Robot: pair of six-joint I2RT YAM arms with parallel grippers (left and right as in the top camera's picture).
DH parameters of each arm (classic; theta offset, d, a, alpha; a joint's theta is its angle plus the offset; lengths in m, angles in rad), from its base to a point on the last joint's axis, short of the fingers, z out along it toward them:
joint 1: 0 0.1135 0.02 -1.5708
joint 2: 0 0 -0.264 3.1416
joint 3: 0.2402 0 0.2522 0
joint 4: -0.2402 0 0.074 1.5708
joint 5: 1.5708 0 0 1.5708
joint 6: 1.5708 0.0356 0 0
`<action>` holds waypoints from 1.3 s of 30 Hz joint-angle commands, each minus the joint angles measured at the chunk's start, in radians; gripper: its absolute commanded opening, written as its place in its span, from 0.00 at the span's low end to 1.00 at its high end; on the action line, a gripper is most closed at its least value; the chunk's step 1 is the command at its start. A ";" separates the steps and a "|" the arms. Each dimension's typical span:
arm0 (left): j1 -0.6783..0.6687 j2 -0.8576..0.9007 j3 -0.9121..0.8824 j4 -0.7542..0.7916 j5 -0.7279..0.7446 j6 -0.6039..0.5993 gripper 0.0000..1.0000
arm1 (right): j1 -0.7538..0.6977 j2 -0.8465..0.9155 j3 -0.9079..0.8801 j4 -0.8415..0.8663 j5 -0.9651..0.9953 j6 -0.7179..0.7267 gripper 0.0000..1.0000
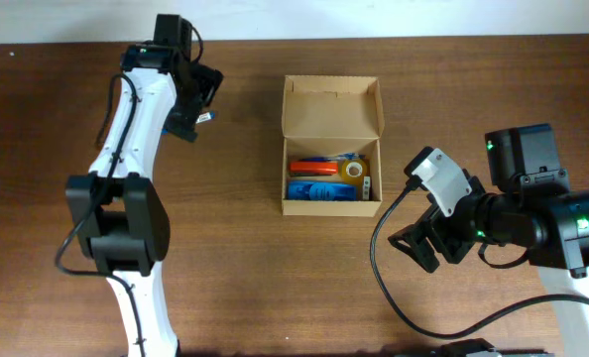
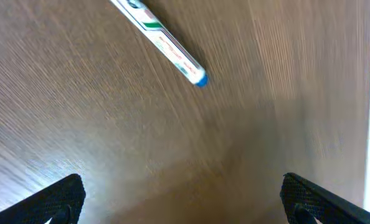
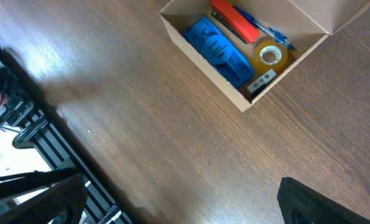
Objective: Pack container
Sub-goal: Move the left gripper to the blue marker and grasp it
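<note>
Pen (image 2: 160,40) – loose outside the container (image 1: 331,114) – pickup step: left gripper (image 2: 185,194) spread empty just short of it, needs advancing, lowering, closing; right gripper (image 3: 180,198) likewise spread, idle

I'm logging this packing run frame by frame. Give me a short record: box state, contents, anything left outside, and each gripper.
container: tan cardboard box, lid open
inside: orange-red item, blue item, tape roll, blue pen, small white piece
outside: white pen with blue tip, lying on the table
left gripper: open, empty, near the white pen, not touching
right gripper: open, empty, apart from the box
</note>
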 commanded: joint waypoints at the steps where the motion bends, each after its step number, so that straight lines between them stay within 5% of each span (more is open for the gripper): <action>1: 0.033 0.040 0.002 0.006 0.011 -0.209 1.00 | -0.001 -0.003 -0.003 0.000 -0.009 0.008 0.99; 5: 0.069 0.074 0.002 0.002 0.014 -0.409 0.83 | -0.001 -0.003 -0.003 0.000 -0.009 0.008 0.99; 10: 0.108 0.098 0.056 0.002 0.010 -0.437 0.84 | -0.001 -0.003 -0.003 0.000 -0.009 0.008 0.99; 18: 0.110 0.372 0.455 -0.229 0.011 -0.481 0.84 | -0.001 -0.003 -0.003 0.000 -0.009 0.008 0.99; 39: 0.137 0.452 0.456 -0.347 0.000 -0.579 0.82 | -0.001 -0.003 -0.003 0.000 -0.009 0.008 0.99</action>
